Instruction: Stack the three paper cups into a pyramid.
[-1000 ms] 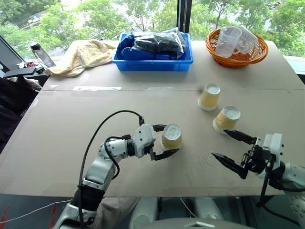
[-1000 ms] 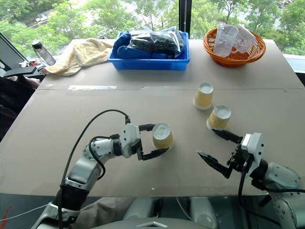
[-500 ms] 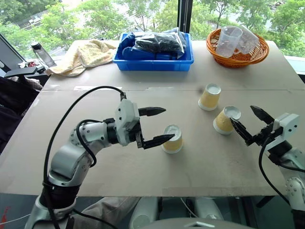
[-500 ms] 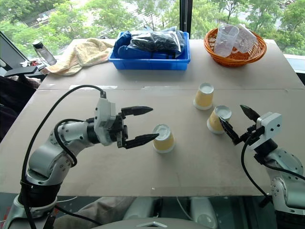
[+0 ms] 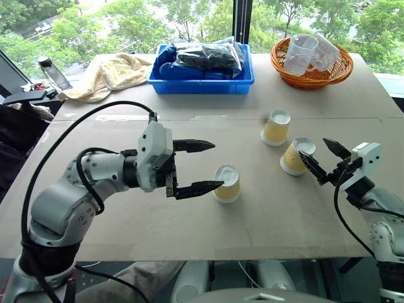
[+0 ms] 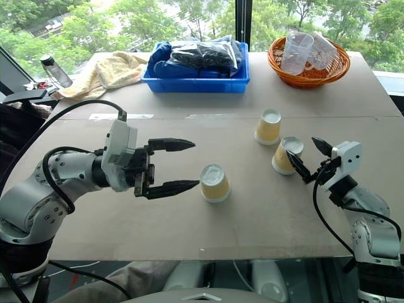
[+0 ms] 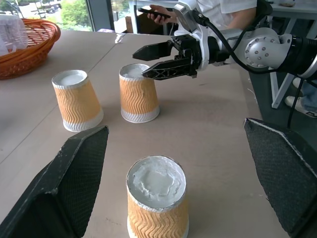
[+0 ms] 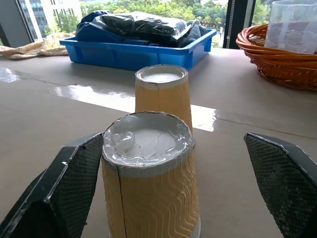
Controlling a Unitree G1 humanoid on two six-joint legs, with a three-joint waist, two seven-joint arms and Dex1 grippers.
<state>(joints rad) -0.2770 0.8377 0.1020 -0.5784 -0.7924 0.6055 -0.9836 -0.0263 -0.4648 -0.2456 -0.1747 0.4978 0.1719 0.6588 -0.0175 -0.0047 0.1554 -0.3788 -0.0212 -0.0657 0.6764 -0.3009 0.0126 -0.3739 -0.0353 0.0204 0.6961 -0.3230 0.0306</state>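
Three tan paper cups stand upside down on the table. The near cup (image 5: 227,184) is in the middle, with my left gripper (image 5: 218,165) open just to its left and raised above the table, not touching it. The left wrist view looks down on that cup (image 7: 156,198) between its fingers (image 7: 69,183). The far cup (image 5: 276,128) and the right cup (image 5: 294,156) stand close together. My right gripper (image 5: 312,148) is open, its tips at the right cup's upper part. The right cup (image 8: 148,173) sits between the fingers (image 8: 74,178). I cannot tell whether they touch it.
At the table's far edge are a blue bin of dark bags (image 5: 202,63), an orange basket of clear plastic cups (image 5: 312,60), a towel (image 5: 110,72) and a bottle (image 5: 55,72). A person holding a phone (image 7: 218,10) sits beyond the table's right side.
My left gripper came off the near cup, rising and drawing back to the left; the cup stayed standing. My right gripper moved from the front edge forward to the right cup.
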